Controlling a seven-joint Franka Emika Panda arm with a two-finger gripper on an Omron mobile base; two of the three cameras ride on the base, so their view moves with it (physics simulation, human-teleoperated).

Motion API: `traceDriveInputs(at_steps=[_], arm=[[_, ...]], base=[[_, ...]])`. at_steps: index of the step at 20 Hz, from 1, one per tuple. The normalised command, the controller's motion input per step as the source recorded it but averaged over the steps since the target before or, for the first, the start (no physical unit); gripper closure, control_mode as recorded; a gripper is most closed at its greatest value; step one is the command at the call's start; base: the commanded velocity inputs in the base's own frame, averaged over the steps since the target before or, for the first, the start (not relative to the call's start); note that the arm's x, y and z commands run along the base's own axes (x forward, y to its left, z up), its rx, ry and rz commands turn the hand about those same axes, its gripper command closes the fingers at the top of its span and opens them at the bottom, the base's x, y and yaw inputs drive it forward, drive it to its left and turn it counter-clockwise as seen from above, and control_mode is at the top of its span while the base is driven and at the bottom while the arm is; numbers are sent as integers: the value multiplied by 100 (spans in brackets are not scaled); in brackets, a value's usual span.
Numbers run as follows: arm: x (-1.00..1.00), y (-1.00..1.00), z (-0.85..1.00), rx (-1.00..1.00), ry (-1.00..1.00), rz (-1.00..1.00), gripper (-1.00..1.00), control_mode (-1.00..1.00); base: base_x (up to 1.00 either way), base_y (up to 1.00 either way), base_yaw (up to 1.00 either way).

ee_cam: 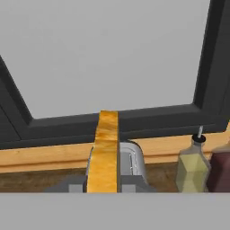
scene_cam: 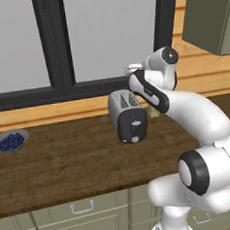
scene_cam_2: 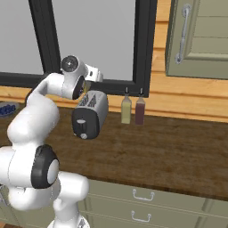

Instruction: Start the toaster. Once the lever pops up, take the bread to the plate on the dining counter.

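Observation:
The silver-grey toaster (scene_cam: 127, 113) (scene_cam_2: 90, 114) stands on the dark wood worktop by the window, its black end face towards me. The pale lever (scene_cam: 135, 123) sits on that face above the round knob. My gripper (ee_cam: 103, 186) is shut on the bread (ee_cam: 104, 150), a slice seen edge-on with a golden-brown crust. It is held just above the toaster's slots (ee_cam: 130, 161). In the right base view the hand (scene_cam_2: 87, 84) hovers over the toaster's top. The plate and the dining counter are out of view.
A grey bowl of blueberries (scene_cam: 10, 142) sits at the worktop's left. Two bottles (scene_cam_2: 127, 110) (scene_cam_2: 140, 111) stand right of the toaster against the wooden wall strip. The dark window frame (ee_cam: 117, 123) runs behind. A cabinet (scene_cam_2: 200, 38) hangs at upper right.

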Motion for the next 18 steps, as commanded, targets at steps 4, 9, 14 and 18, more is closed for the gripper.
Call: traceDriveInputs(at_steps=[4, 9, 14, 18], arm=[[-100, 1, 80, 0, 14, 0, 100, -100], [-100, 14, 14, 0, 11, 0, 100, -100], [-100, 12, -16, 0, 4, -1, 100, -100], [-100, 0, -49, 0, 1, 0, 100, -100]], base=[[0, 0, 0], [0, 0, 0], [0, 0, 0], [0, 0, 0]])
